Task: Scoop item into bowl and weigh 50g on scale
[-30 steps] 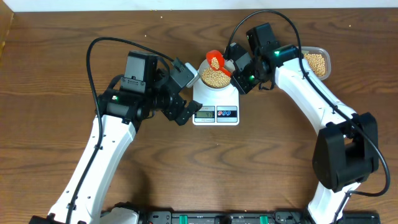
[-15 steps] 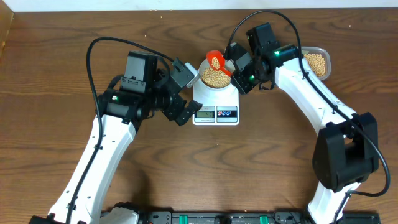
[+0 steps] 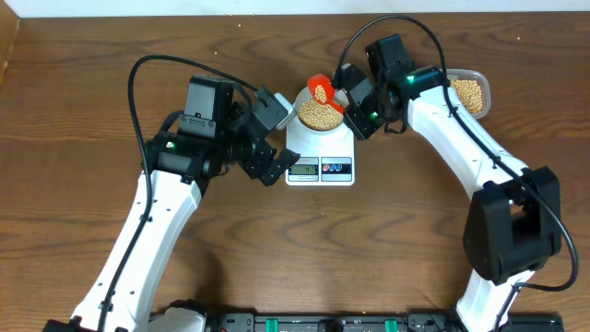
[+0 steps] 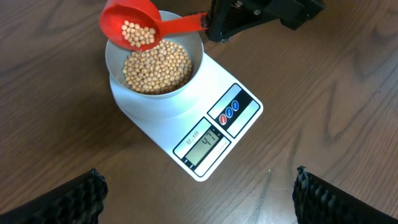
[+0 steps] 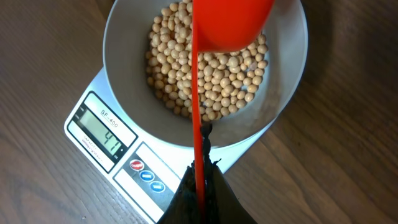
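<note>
Dark brown wooden surface (image 3: pixel 74 184). The white scale (image 4: pixel 239 112) carries the pale bowl (image 4: pixel 158 104), part-filled with small round tan beans (image 4: pixel 157 67). The scale label reads "SF-400"; the display shows 47. The right gripper (image 5: pixel 200 183) is pinched on the handle of a red scoop (image 4: pixel 129 26), which sits over the bowl rim with a few beans inside. The left gripper (image 4: pixel 199 196) is spread wide and empty, raised just left of the scale.
</note>
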Robot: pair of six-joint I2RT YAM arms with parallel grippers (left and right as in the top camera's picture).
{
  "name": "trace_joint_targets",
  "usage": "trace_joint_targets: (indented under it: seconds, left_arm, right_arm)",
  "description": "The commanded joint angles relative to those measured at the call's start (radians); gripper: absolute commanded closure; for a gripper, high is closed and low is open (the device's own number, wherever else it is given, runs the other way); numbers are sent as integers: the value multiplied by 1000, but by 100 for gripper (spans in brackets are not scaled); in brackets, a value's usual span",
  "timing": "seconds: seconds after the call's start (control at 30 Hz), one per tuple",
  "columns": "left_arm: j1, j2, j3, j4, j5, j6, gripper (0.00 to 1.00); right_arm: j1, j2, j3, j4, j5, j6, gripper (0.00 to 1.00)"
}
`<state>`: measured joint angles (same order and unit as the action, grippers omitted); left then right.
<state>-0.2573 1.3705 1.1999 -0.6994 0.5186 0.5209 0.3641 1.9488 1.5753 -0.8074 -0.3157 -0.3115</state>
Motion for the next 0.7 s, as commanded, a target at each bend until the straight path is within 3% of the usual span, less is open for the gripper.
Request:
trace_joint_targets:
  seconds: [0.0, 0.67]
  left_arm:
    - [-1, 1, -5, 0, 13, 6, 2]
    - [-1, 0, -5, 0, 13, 6, 2]
  right_arm:
    - [3, -29, 1, -1, 9, -20, 99]
    - [3, -29, 1, 0, 46, -72, 99]
